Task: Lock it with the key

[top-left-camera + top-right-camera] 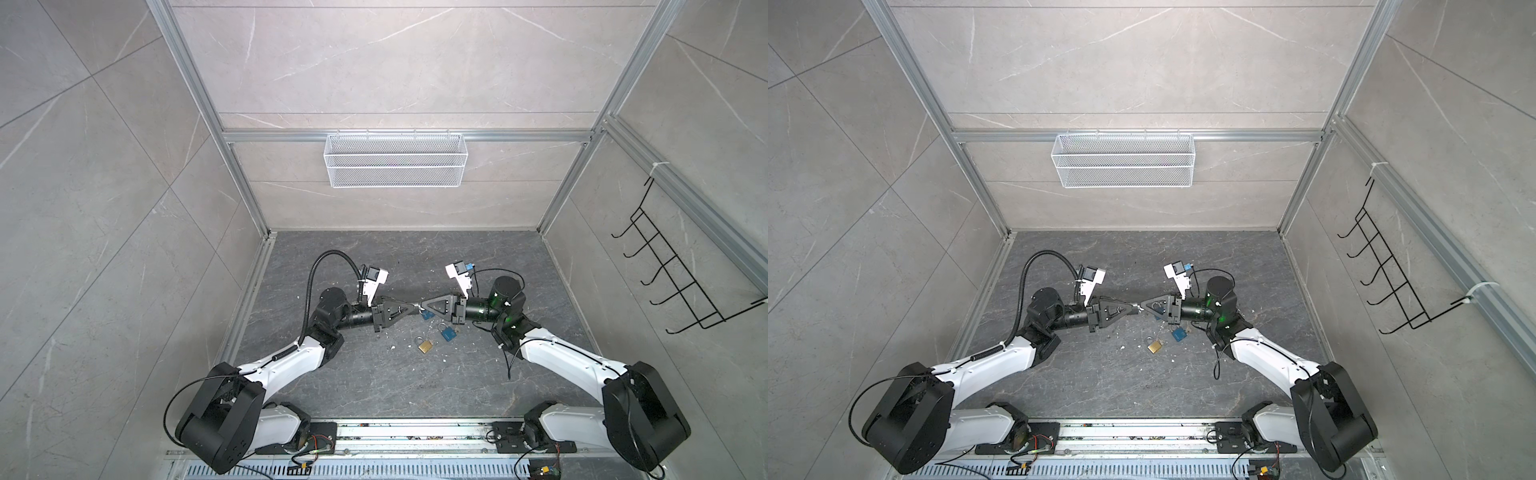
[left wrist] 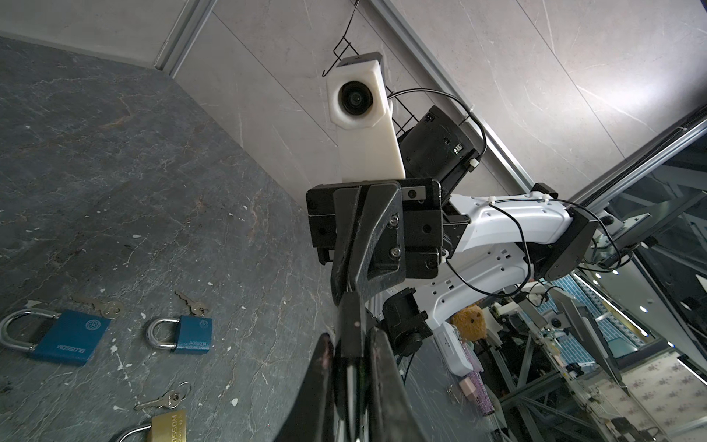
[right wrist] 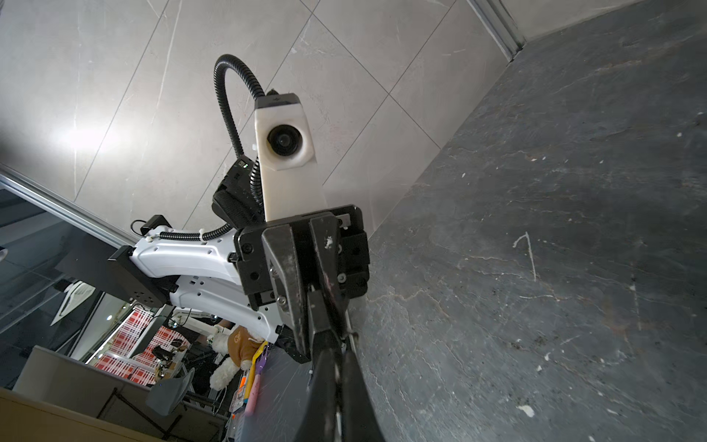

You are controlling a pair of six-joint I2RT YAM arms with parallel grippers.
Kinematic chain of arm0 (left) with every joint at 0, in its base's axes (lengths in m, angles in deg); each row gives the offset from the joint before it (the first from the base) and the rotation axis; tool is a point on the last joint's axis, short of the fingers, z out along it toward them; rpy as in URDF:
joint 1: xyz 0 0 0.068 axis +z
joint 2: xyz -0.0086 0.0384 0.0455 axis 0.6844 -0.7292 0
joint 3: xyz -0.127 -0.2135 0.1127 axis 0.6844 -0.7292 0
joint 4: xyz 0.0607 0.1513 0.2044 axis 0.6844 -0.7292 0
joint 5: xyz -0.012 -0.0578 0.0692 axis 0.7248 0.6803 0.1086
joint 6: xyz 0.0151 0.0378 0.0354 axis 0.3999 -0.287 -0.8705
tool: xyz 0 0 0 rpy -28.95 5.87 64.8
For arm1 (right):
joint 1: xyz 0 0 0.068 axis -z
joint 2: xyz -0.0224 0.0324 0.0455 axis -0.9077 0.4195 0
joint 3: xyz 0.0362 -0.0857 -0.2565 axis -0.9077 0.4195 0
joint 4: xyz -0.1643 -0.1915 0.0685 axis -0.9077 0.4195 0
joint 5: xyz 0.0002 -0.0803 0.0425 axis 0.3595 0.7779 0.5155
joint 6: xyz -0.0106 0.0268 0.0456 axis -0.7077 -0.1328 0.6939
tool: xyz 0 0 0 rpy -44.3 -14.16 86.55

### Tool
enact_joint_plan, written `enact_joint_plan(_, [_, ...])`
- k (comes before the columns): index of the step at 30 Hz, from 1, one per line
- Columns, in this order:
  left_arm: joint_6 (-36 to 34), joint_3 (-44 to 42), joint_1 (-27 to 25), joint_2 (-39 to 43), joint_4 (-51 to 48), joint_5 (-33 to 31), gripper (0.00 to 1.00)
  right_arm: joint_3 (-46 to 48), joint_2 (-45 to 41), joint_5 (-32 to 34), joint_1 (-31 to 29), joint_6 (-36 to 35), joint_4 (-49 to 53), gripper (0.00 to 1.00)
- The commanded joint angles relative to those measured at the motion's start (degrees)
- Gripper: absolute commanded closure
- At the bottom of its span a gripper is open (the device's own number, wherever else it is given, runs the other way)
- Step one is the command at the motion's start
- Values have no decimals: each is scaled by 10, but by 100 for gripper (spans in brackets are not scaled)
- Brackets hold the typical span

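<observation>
Padlocks lie loose on the dark stone bench point(image 1: 374, 386) below two arms: a brass padlock point(image 1: 424, 345) nearest the front, a blue padlock point(image 1: 448, 333) just beside it, a second blue padlock point(image 1: 427, 314) partly hidden under the right gripper point(image 1: 424, 309); keys point(image 2: 97, 306) rest near the locks; the left gripper point(image 1: 412, 308) meets the right tip to tip above them, its jaws narrow on a small silvery piece point(image 1: 417, 306), too small to identify; the right jaws are closed tight; whether they grip that piece cannot be told.
</observation>
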Motion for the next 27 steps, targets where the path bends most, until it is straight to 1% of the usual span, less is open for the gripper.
enact_joint_plan(1, [0, 14, 5, 20, 23, 16, 100, 14, 2, -26, 22, 48, -124, 100])
enact_joint_plan(6, [1, 14, 6, 29, 23, 26, 100, 27, 9, -39, 40, 81, -185, 100])
enact_joint_plan(11, [-20, 16, 7, 38, -6, 25, 100, 32, 10, -36, 57, 87, -180, 100])
enact_joint_plan(13, [-38, 21, 6, 45, -38, 22, 100, 39, 5, -26, 71, 95, -175, 100])
enact_joint_plan(14, [-57, 31, 6, 47, -78, 18, 100, 42, -2, -13, 81, 95, -157, 100])
enact_joint_plan(16, [-124, 68, 5, 40, -208, 15, 100, 48, -20, 27, 88, 61, -91, 100])
enact_joint_plan(17, [-171, 95, 5, 32, -315, -5, 100, 44, -33, 54, 89, 26, -27, 100])
enact_joint_plan(18, [-203, 115, 3, 22, -408, -43, 100, 39, -46, 81, 88, -3, 38, 100])
enact_joint_plan(19, [-216, 126, 2, 9, -466, -74, 100, 38, -51, 99, 86, -17, 72, 100])
enact_joint_plan(20, [-221, 138, 1, -8, -515, -85, 100, 40, -56, 114, 87, -19, 89, 100])
enact_joint_plan(21, [-227, 144, 0, -27, -551, -80, 100, 41, -54, 124, 85, -15, 100, 100])
enact_joint_plan(22, [-233, 144, -8, -41, -565, -74, 100, 35, -49, 133, 83, -13, 128, 100])
enact_joint_plan(23, [-243, 145, -22, -51, -582, -88, 100, 22, -38, 142, 81, -16, 169, 100])
enact_joint_plan(25, [-251, 148, -46, -69, -619, -137, 100, 32, -30, 176, 65, -14, 164, 100])
enact_joint_plan(27, [-261, 158, -54, -97, -662, -165, 100, 40, -19, 217, 45, -17, 164, 100])
